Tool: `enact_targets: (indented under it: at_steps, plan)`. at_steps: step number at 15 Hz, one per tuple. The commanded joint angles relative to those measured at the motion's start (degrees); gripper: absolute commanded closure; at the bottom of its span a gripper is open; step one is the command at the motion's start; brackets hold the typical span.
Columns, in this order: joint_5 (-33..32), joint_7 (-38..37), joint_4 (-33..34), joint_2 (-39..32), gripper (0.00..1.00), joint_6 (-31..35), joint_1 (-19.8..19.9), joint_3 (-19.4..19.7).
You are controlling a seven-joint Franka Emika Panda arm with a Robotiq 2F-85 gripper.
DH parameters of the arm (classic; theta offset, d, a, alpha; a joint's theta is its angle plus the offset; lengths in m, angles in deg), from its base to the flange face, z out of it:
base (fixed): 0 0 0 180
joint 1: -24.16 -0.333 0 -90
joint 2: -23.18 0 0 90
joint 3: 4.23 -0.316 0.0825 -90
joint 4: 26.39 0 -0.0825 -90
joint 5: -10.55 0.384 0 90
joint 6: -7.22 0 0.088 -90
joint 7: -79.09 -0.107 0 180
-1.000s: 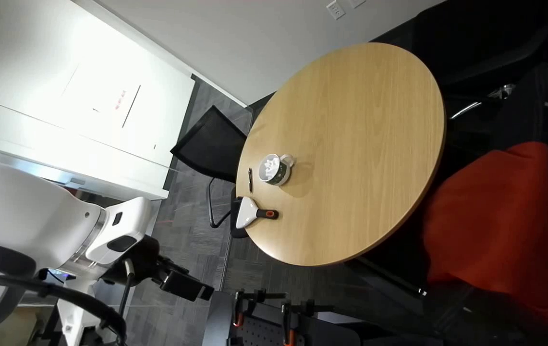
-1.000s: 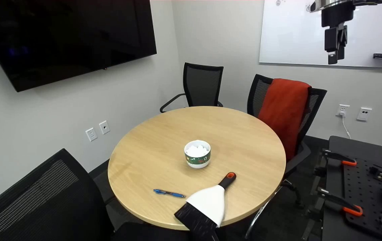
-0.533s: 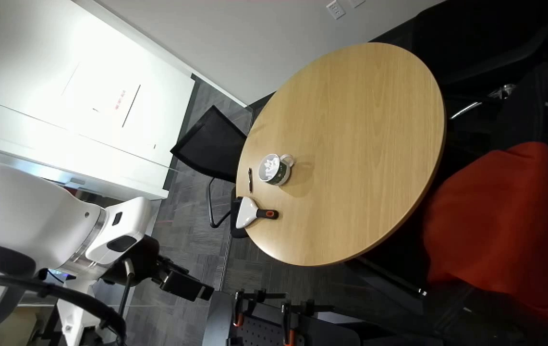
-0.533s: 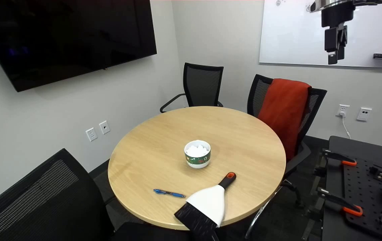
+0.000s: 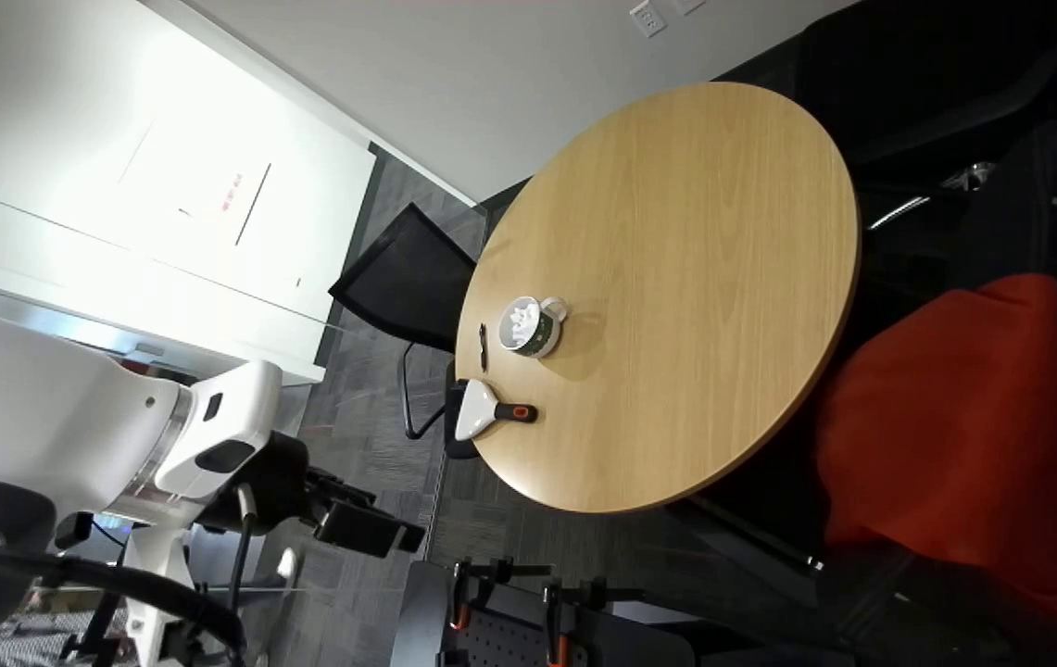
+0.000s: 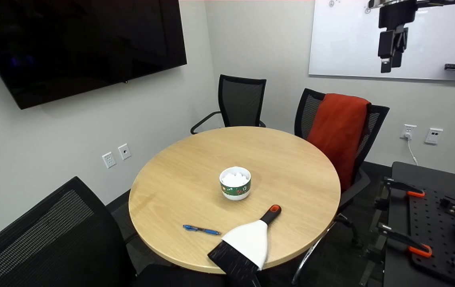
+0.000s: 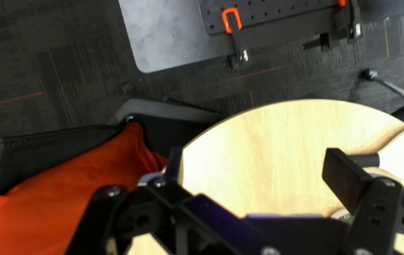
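The brush could drop off the table

My gripper is higher than the table, jaws apart, holding nothing. The brush lies there, bristles past the edge, so a knock could tip it; too low a pass could upset the mug on the table

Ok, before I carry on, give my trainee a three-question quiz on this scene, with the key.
1. True or false: the jaws stand open with nothing held.
2. Which end of the brush juts past the edge of the table? A: handle. B: bristles.
3. What is in the mug?

Key: 1 True. 2 B. 3 White pieces; just what they are cannot be told.
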Motion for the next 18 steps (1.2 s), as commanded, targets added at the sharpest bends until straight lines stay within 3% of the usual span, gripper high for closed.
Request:
enact_targets:
  at_steps: [1,5,10,11,12,18]
  plan:
    - [-1.0,1.5,5.7,-5.2,0.0,9.2,1.9,3.0]
    - [-0.4,3.6,12.4,-13.3,0.0,19.4,4.7,9.0]
    - [1.9,7.0,19.7,-26.4,0.0,27.3,7.7,15.7]
    - [1.0,5.7,20.1,-27.8,0.0,28.9,8.5,15.8]
    - [0.9,6.1,16.8,-22.9,0.0,27.0,8.5,14.6]
    - [0.5,6.2,19.6,-28.8,0.0,28.6,9.3,14.2]
